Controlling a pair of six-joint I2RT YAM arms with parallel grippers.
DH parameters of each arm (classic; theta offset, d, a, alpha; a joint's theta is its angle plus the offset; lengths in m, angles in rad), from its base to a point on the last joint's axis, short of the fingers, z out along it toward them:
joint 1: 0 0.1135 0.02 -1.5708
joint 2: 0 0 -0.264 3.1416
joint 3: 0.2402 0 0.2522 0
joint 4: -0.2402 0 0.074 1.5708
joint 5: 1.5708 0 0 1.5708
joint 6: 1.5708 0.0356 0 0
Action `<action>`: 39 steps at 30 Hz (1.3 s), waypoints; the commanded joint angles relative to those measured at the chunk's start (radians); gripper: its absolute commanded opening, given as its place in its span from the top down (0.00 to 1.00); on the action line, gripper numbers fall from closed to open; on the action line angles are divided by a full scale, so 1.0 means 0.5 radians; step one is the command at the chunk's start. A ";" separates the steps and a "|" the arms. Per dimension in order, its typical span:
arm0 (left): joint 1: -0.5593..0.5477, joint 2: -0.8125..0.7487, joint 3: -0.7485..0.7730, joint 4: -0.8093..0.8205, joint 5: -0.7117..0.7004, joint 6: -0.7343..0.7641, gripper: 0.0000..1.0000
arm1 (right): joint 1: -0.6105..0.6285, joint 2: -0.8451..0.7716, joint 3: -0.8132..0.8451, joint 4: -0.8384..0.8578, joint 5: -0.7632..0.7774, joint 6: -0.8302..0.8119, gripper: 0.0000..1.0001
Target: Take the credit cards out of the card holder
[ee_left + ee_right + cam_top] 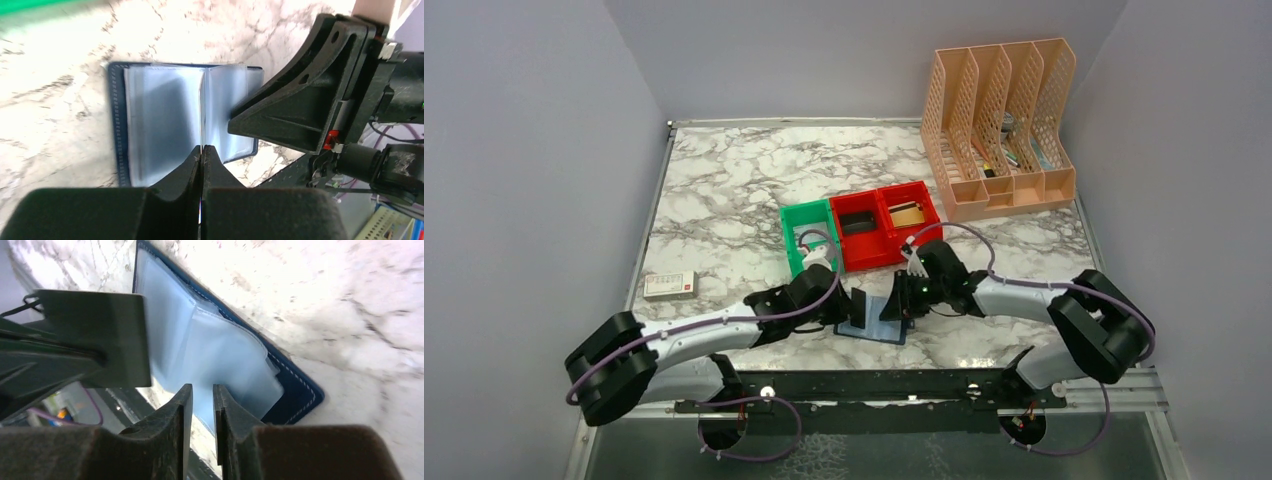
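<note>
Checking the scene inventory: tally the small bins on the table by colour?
Green bin: 1
Red bins: 2
Total: 3 bins, side by side in a row behind the open card holder.

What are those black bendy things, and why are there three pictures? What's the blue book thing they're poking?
Those bendy things are two robot arms, each ending in a two-finger pincher. One picture looks down from above; the other two come from little cameras on each wrist, so you see the fingers up close.

On the marble table lies an open card holder, a blue wallet with clear plastic pockets. The left gripper is pinched shut on one standing plastic page. The right gripper hovers over the pockets, its fingers nearly together; I can't tell if it holds anything.

Behind them sit a green bin, two red bins, a peach file rack, and a small white and red box on the left.
</note>
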 commanded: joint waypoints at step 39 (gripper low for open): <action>0.416 -0.593 -0.384 0.917 0.659 0.029 1.00 | -0.061 -0.662 -0.264 0.952 -0.213 0.285 0.38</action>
